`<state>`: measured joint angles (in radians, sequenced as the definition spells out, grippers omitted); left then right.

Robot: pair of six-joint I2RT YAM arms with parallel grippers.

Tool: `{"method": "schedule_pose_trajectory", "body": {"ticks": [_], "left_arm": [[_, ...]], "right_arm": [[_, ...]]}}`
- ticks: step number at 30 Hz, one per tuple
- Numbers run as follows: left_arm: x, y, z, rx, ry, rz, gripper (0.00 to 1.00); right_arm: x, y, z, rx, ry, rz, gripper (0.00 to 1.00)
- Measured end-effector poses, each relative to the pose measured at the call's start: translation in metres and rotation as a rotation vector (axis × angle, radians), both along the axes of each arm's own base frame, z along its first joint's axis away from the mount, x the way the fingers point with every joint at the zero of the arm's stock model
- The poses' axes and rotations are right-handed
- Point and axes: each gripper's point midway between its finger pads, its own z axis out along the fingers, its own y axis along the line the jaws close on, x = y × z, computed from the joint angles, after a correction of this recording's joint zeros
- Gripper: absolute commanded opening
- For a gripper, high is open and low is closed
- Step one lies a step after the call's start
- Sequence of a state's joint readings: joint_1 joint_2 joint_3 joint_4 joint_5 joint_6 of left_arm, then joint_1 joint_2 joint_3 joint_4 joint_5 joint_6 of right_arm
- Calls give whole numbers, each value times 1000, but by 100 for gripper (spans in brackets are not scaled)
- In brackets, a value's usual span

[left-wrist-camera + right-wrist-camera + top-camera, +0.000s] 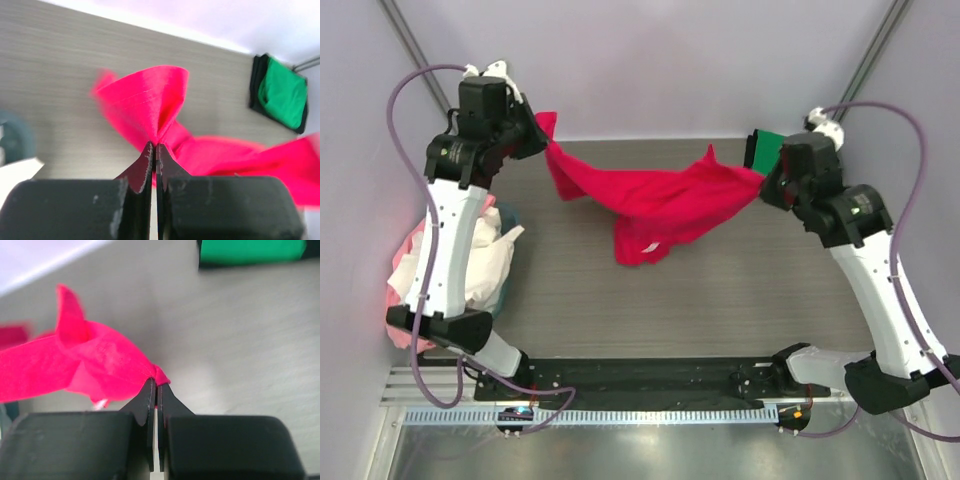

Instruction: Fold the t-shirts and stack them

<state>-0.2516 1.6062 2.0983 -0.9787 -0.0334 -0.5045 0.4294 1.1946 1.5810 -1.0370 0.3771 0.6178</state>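
While both of my arms reach over the far half of the grey table (720,300), the crimson t-shirt (660,205) hangs between them like a slack hammock. At far left, the left gripper (540,138) pinches one bunched end of the cloth. At far right, the right gripper (763,183) pinches the other end. The middle of the shirt sags in loose folds toward the table's centre. From above I cannot tell whether the lowest fold touches the surface.

Seen from the left wrist camera, the left gripper (154,147) has its jaws pressed together on a thin tuck of the crimson t-shirt (150,102). The cloth fans out beyond the tips. The right wrist camera shows the same for the right gripper (154,382). Its jaws are closed tight on a small knot of the crimson t-shirt (100,365), which trails off to the left.

A folded green t-shirt (763,150) lies at the far right corner of the table, just behind the right gripper. It rests on a folded black t-shirt (256,80), whose edge shows around the green t-shirt (282,95).

At the left edge, partly hidden by my left arm, sits a loose heap. In it are a white t-shirt (490,265) and a light pink t-shirt (400,290), held by a greyish-teal basket whose curved rim shows.
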Motion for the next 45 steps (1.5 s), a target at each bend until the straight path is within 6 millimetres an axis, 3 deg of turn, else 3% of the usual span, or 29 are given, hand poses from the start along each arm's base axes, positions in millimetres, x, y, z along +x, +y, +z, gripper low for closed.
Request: {"method": "schedule_pose_trajectory", "body": {"ticks": [3, 6, 9, 14, 18, 22, 28, 33, 38, 42, 45], "left_arm": [[-30, 16, 4, 35, 16, 7, 0], [-47, 24, -14, 65, 80, 8, 0], [-57, 29, -42, 89, 166, 15, 0], [-81, 34, -93, 108, 293, 18, 0], [-105, 38, -105, 95, 317, 29, 0], [-125, 42, -70, 56, 200, 33, 0], [-161, 47, 14, -34, -58, 32, 0], [-201, 47, 72, -99, -269, -21, 0], [-240, 50, 117, -137, -453, -62, 0], [-234, 51, 144, -153, -510, -48, 0], [-197, 49, 144, -154, -453, -1, 0]], "right_arm": [[5, -21, 46, -31, -93, -34, 1], [-3, -36, 67, -69, -134, -60, 1], [-16, -51, 66, -112, -125, -90, 1], [-37, -68, 42, -169, -66, -122, 1], [-50, -78, 39, -191, -72, -141, 1], [-67, -88, 67, -182, -177, -145, 1], [-104, -96, 149, -112, -491, -98, 1], [-163, -113, 216, -71, -781, -72, 1], [-207, -127, 265, -74, -982, -68, 1], [-207, -133, 289, -104, -1018, -100, 1], [-169, -132, 304, -135, -966, -169, 1]]}}
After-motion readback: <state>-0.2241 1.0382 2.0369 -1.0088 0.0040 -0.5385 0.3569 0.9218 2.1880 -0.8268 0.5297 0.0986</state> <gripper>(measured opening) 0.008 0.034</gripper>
